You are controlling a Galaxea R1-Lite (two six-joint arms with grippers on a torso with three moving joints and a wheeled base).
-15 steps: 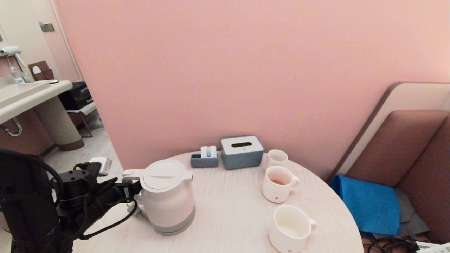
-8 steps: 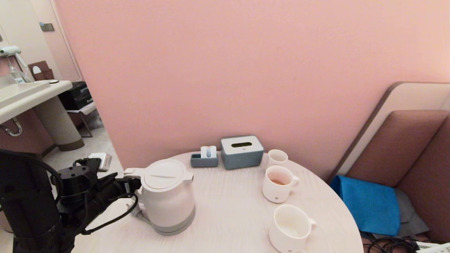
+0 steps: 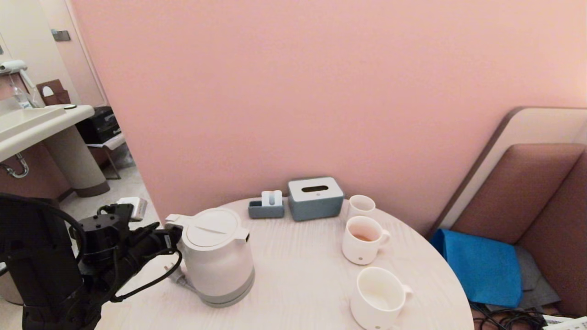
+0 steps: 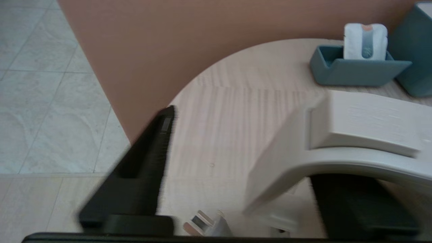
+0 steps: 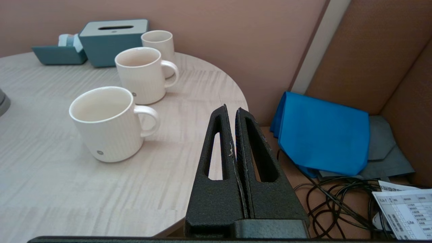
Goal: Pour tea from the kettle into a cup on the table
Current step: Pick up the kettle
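The white kettle point(image 3: 218, 256) stands upright on the left of the round table point(image 3: 298, 275), lid on, its grey plug point(image 4: 202, 222) lying by its base. My left gripper point(image 3: 167, 240) is open at the kettle's loop handle point(image 4: 337, 141). One finger point(image 4: 148, 158) stands well clear of the handle and the other is partly hidden under the loop. Two white mugs stand on the right. The farther mug point(image 3: 364, 238) holds a little reddish tea point(image 3: 363, 238). The nearer mug point(image 3: 378, 298) point(image 5: 104, 123) looks empty. My right gripper point(image 5: 233, 109) is shut and empty, parked off the table's right edge.
A small handleless cup point(image 3: 361, 206), a grey-blue tissue box point(image 3: 315, 198) and a small tray of sachets point(image 3: 267, 207) line the back by the pink wall. Right of the table are a sofa with a blue cloth point(image 3: 477, 266) and tangled cables point(image 5: 341, 202).
My left arm has moved slightly to the right at the handle. The kettle has turned a little on the spot. The mugs have not moved.
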